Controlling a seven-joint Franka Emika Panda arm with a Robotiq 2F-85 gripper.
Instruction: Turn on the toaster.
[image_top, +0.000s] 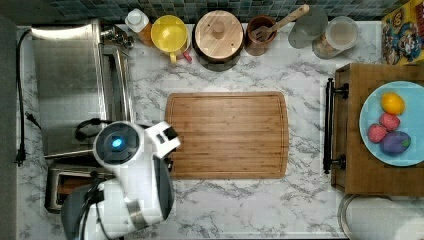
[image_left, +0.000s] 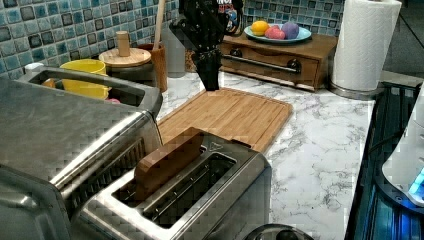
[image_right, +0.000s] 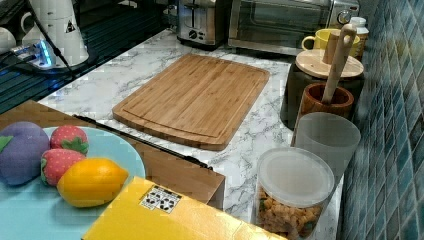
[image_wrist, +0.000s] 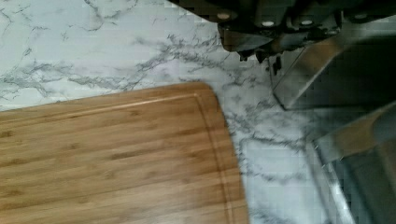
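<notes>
Seeing the oven (image_top: 75, 85) crowding the toaster (image_top: 56, 182) at the top view's lower left, the arm (image_top: 135, 190) overhanging it, its length running left-right, knob end facing the board (image_top: 227, 135), the gripper (image_left: 207, 70) hovering there, grip being untellable.

Small steel toaster (image_left: 200, 195) with two top slots, a brown slice standing in one, at the left view's near-left, upright.

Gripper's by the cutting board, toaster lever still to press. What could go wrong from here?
The small brushed-steel pop-up toaster sits right beside the large steel toaster oven; the black gripper may clip the oven approaching. An off-centre push might slide the toaster or hit its knob instead.
</notes>
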